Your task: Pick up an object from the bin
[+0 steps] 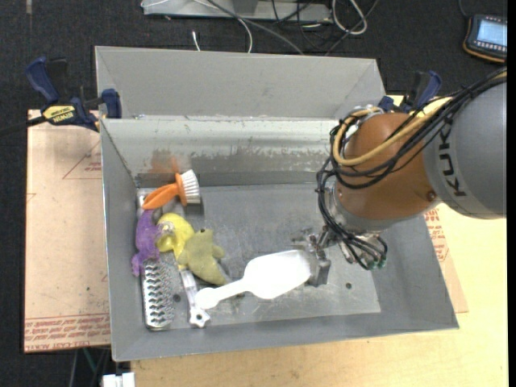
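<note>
The grey metal bin (pixel 250 147) has lots of bare floor. The middle and most of the back part are free, and so is the front right corner. Most of the small things sit on the left side, close to the left wall.

The gripper (pixel 317 258) hangs low on the right side of the bin, under the arm's round orange cover (pixel 383 168) with its loops of cable. It is near the front wall but not touching it. There is free floor behind it and to its right.

A white plastic spoon (pixel 262 279) lies flat near the front wall. Its big round end points right and is right beside the gripper. Its thin handle points left, toward the heap. I cannot tell if the jaws are apart or together, or if they touch the spoon.

In the back left corner lies an orange brush (pixel 171 190) with white bristles. In front of it is a small heap: a purple toy (pixel 146 239), a yellow toy (pixel 176 232) and an olive green toy (pixel 203 258), all touching. A metal grater (pixel 158 298) lies in the front left corner, just beside the spoon's handle.
</note>
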Controlling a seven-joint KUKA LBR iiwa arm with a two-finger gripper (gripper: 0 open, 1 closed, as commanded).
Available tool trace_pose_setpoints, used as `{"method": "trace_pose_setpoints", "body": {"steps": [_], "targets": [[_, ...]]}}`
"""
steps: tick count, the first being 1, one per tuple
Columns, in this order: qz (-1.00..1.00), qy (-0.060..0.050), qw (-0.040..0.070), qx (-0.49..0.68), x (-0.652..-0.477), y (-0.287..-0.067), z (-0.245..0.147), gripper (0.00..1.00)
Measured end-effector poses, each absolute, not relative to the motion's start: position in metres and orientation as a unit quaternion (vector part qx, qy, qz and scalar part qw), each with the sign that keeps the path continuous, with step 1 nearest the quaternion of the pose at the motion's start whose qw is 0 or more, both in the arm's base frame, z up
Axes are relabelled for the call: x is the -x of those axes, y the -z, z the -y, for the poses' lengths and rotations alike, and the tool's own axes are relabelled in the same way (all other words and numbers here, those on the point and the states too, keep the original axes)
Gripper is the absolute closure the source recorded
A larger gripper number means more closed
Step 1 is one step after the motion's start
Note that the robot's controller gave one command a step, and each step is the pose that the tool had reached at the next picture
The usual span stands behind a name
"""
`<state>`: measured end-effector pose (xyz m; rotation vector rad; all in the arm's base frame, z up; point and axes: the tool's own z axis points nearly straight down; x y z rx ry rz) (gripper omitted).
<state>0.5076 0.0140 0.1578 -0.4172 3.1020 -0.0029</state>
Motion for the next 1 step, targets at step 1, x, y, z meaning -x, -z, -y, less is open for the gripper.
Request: {"method": "trace_pose_setpoints", "body": {"steps": [1], "targets": [[-0.991, 0.001, 0.009, 0.135, -0.5122, -0.1912, -0.0148, 1.0]]}}
